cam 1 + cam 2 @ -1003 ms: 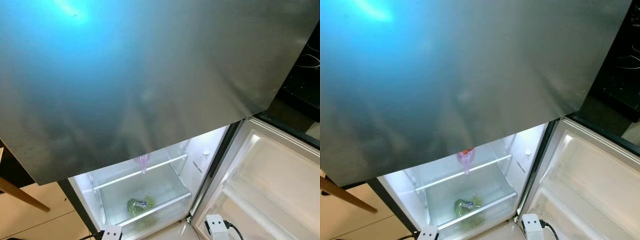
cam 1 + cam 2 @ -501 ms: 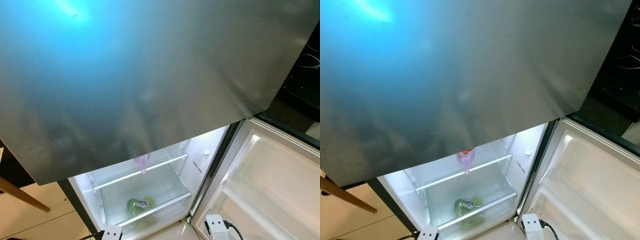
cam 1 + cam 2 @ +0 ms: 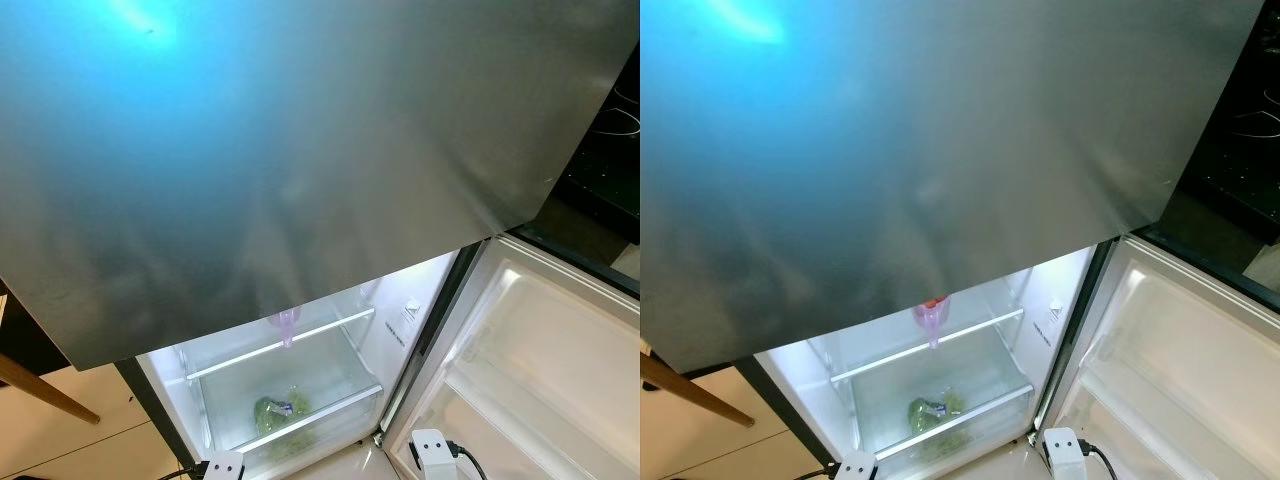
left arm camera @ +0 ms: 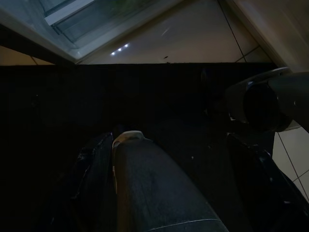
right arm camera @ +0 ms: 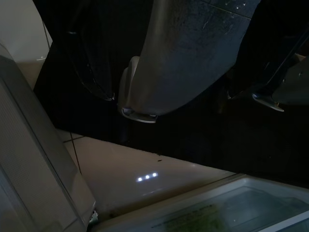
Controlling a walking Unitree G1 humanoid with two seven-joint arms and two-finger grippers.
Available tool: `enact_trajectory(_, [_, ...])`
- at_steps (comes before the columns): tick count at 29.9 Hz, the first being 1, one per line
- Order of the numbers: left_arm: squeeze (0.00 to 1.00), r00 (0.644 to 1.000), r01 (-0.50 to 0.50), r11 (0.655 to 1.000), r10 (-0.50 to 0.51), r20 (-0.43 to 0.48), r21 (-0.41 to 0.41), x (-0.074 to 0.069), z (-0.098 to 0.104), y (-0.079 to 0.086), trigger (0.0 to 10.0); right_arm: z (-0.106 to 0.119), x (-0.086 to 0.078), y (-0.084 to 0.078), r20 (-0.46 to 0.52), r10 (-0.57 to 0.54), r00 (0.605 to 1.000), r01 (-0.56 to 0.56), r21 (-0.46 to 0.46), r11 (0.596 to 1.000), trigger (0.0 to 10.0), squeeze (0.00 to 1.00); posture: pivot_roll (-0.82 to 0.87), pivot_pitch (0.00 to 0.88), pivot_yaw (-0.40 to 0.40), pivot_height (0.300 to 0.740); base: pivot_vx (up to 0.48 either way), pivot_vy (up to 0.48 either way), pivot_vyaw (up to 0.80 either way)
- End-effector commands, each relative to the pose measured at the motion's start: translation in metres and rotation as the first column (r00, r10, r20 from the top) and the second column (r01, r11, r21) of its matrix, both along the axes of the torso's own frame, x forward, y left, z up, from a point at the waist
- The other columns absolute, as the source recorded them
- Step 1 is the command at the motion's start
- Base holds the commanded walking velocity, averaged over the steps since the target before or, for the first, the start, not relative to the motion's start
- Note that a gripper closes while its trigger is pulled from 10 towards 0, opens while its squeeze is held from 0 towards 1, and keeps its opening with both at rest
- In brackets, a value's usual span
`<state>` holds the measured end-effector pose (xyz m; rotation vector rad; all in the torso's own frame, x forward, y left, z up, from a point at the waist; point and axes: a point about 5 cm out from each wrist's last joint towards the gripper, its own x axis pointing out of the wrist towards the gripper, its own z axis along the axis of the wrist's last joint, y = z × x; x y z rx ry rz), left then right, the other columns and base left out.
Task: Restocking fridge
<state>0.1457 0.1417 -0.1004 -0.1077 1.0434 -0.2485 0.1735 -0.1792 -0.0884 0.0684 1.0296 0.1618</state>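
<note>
Open fridge (image 3: pixel 300 370) lies at 12 o'clock, below head height; both arms hang low at equal reach. Jaw state of either gripper: cannot tell.

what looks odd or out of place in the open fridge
Nothing looks spilled or broken. The lit fridge compartment is nearly bare: one bag of greens in the bottom drawer and a purple item on the glass shelf's edge.

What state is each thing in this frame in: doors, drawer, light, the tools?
Upper fridge door: shut.
Lower fridge door: swung open to the right, shelves bare.
Fridge interior: lit.
Crisper drawer: pushed in, bagged greens inside.
Purple item: on the glass shelf.
Left tool and right tool: hanging low in shade, finger state unreadable.
</note>
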Motion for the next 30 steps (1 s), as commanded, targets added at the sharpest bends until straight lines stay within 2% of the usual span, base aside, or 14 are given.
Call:
enact_trajectory(1, [0.00, 1.000, 0.005, 1.000, -0.005, -0.025, -0.010, -0.006, -0.002, -0.006, 10.0, -0.002, -0.004, -0.001, -0.011, -0.002, 1.000, 0.002, -0.006, 1.000, 10.0, 0.00, -0.03, 0.050, -0.043, 0.740, 0.000, 0.000, 0.00])
enact_trajectory(15, [0.00, 0.999, 0.009, 1.000, -0.009, -0.030, -0.010, -0.008, -0.003, -0.006, 10.0, -0.003, -0.007, -0.002, -0.018, 0.009, 1.000, -0.010, -0.017, 1.000, 10.0, 0.00, -0.04, 0.051, -0.043, 0.740, 0.000, 0.000, 0.00])
enact_trajectory(23, [0.00, 1.000, 0.006, 1.000, -0.007, -0.029, -0.025, -0.008, -0.003, -0.013, 10.0, -0.002, -0.007, -0.008, -0.017, 0.000, 1.000, -0.001, -0.026, 1.000, 10.0, 0.00, -0.05, 0.054, -0.052, 0.740, 0.000, 0.000, 0.00])
enact_trajectory(30, [0.00, 1.000, 0.007, 0.997, -0.009, -0.021, -0.071, -0.006, -0.001, -0.034, 10.0, 0.004, -0.002, -0.032, 0.000, -0.037, 0.999, 0.037, -0.055, 0.998, 10.0, 0.00, -0.07, 0.051, -0.082, 0.740, 0.000, 0.000, 0.00])
